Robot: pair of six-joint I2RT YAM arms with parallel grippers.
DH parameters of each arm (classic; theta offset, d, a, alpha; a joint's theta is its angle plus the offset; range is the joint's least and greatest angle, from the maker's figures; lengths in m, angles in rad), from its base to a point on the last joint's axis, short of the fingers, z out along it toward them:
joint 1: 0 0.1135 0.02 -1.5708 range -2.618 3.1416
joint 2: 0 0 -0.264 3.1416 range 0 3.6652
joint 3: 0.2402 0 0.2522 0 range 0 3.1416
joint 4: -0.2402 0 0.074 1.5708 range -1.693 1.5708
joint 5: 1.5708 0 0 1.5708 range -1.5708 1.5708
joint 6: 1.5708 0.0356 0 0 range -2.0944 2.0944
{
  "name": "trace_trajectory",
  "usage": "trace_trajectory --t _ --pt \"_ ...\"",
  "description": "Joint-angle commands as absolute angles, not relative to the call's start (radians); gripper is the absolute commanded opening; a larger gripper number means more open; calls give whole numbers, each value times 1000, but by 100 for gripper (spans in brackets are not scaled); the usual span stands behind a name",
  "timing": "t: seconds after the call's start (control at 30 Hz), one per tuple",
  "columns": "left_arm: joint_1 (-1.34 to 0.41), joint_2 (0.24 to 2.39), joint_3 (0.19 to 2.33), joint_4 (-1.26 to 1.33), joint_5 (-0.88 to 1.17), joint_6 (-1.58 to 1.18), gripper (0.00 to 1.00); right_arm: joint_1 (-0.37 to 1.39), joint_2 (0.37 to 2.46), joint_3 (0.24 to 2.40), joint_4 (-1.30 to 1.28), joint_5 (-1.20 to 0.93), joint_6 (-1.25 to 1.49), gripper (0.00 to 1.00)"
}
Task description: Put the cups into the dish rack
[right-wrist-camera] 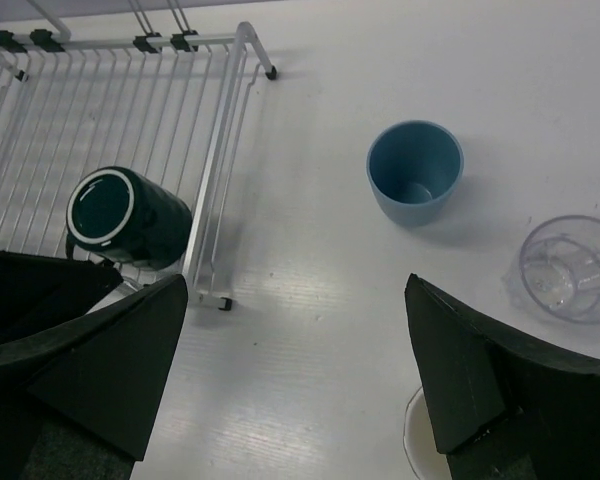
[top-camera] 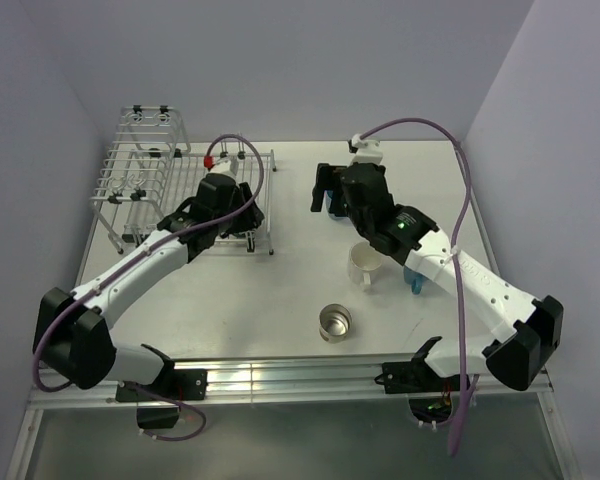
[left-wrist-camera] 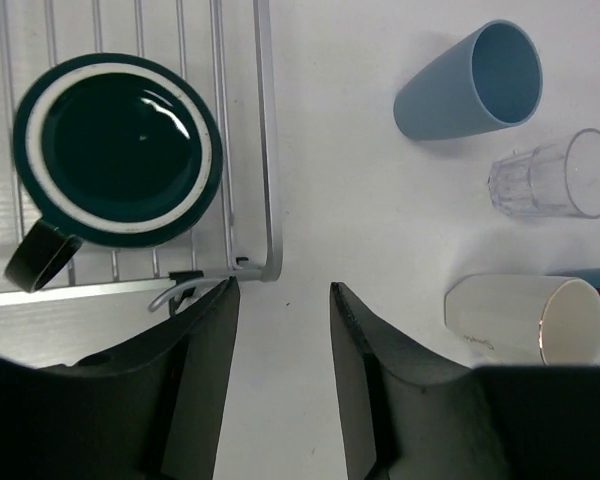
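The silver wire dish rack [top-camera: 140, 185] stands at the back left. A dark teal mug [left-wrist-camera: 115, 150] stands on its grid tray near the front right corner, and it also shows in the right wrist view [right-wrist-camera: 125, 215]. My left gripper [left-wrist-camera: 283, 300] is open and empty just off that corner [top-camera: 248, 236]. My right gripper [right-wrist-camera: 295, 290] is open wide and empty above the table, near the blue tumbler [right-wrist-camera: 415, 170] and the clear glass [right-wrist-camera: 570, 268]. The cream mug [top-camera: 365, 268] and the steel cup [top-camera: 334, 322] stand nearer the front. The blue mug [top-camera: 416, 280] is mostly hidden by the right arm.
The rack's rim [left-wrist-camera: 263, 150] runs beside my left fingers. The taller basket section [top-camera: 152, 125] is at the rack's far end. Purple cables loop over both arms. The walls close in at the back and both sides.
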State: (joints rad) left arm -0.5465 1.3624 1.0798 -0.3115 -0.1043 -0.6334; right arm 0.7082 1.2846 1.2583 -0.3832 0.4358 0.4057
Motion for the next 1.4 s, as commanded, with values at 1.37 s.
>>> trace_trajectory --t 1.37 --pt "-477 1723 1161 -141 -423 -652 45 707 1193 1129 -298 373 411 96"
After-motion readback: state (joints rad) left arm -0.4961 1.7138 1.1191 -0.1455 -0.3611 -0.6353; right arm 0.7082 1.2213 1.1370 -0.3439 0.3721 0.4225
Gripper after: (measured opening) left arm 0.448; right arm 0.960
